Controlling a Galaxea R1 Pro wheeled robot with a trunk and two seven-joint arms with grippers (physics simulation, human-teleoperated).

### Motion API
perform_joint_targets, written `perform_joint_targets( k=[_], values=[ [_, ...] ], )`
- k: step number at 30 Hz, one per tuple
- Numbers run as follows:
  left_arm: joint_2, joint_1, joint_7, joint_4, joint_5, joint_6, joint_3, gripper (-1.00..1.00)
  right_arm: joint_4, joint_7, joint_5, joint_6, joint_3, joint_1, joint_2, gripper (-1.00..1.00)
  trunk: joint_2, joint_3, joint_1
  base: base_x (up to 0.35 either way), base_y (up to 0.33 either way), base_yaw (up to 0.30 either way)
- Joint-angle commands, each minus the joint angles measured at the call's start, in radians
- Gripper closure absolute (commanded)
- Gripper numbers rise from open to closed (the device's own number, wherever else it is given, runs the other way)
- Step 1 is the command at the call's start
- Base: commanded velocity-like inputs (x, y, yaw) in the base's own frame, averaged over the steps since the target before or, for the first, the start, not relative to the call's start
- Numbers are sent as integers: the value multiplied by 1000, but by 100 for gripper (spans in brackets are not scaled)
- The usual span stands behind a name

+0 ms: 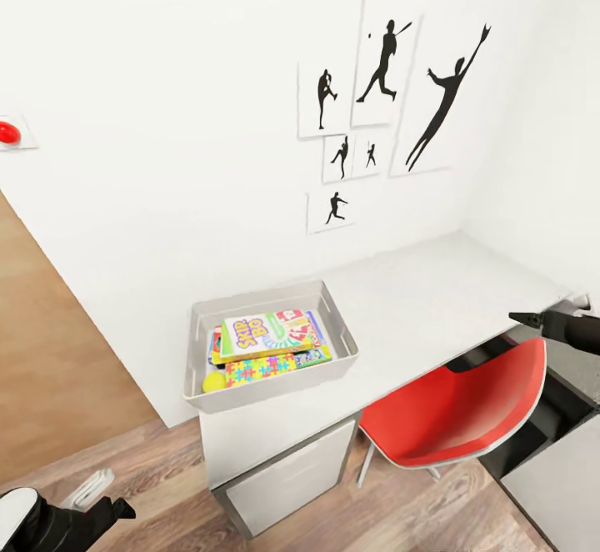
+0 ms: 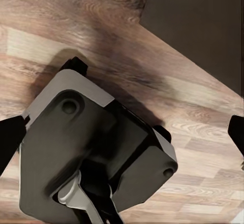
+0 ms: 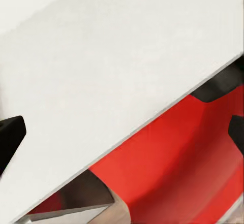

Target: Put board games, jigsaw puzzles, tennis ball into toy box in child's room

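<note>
Toy box [image 1: 337,316] sits at the worktop's [image 1: 433,293] near-left end, lower centre of frame, holding Skip-Bo [image 1: 267,333], a puzzle [image 1: 260,366] and the ball [image 1: 213,381]. Both pincers, left [image 1: 123,509] and right [image 1: 525,318], gape empty. Overhanging the edge, the box could tip if nudged.

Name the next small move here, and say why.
Probably none beyond checking: the toy box on the table already holds the Skip-Bo game, a jigsaw puzzle and the tennis ball; both end effectors sit open, empty, away from it.
</note>
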Motion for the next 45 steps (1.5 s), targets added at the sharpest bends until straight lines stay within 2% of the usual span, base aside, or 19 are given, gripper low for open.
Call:
perform_joint_targets(
  k=[1,8,19,22,23,26,27,31,32,34,38,45],
  values=[
    [-1,1,4,9,-1,1,1,-100,5,-1,4,5,-5,2,-1,-100,-2,-1,1,0,0,-240],
    [-5,6,-56,60,-65,-13,0,-100,70,-2,26,5,-21,12,-3,-100,-2,6,1,0,0,-240],
    [-6,9,-137,164,-139,-73,-5,-100,139,-1,43,5,-30,17,-8,-100,-2,17,1,0,0,-239],
    [-6,9,-171,212,-172,-97,-8,-100,170,-1,46,5,-50,19,-9,-100,-2,19,1,0,0,-178],
    [-6,9,-171,212,-172,-97,-8,-100,170,-1,46,5,-50,19,-9,-100,-2,20,1,0,0,-143],
    [-7,9,-211,262,-213,-122,-9,-100,211,0,48,5,-70,28,-8,-100,-2,21,1,0,0,-93],
    [-7,9,-211,262,-213,-122,-9,-100,211,0,48,5,-70,28,-8,-100,-2,21,1,0,0,-73],
    [-8,9,-280,325,-267,-159,-10,-100,252,3,47,5,-83,72,-5,-100,-2,22,1,0,0,-43],
    [-8,9,-280,325,-267,-159,-10,-100,252,3,47,5,-83,72,-5,-100,-2,22,1,0,0,-30],
    [-9,9,-315,351,-290,-180,-11,-100,265,4,47,5,-86,96,-2,-100,-2,22,1,0,0,-22],
    [-10,9,-357,389,-318,-209,-11,-100,281,4,46,5,-89,127,3,-100,-2,23,1,0,0,-14],
    [-10,9,-392,442,-342,-235,-11,-100,313,6,45,5,-89,190,10,-100,-2,23,1,0,0,-6]
  ],
)
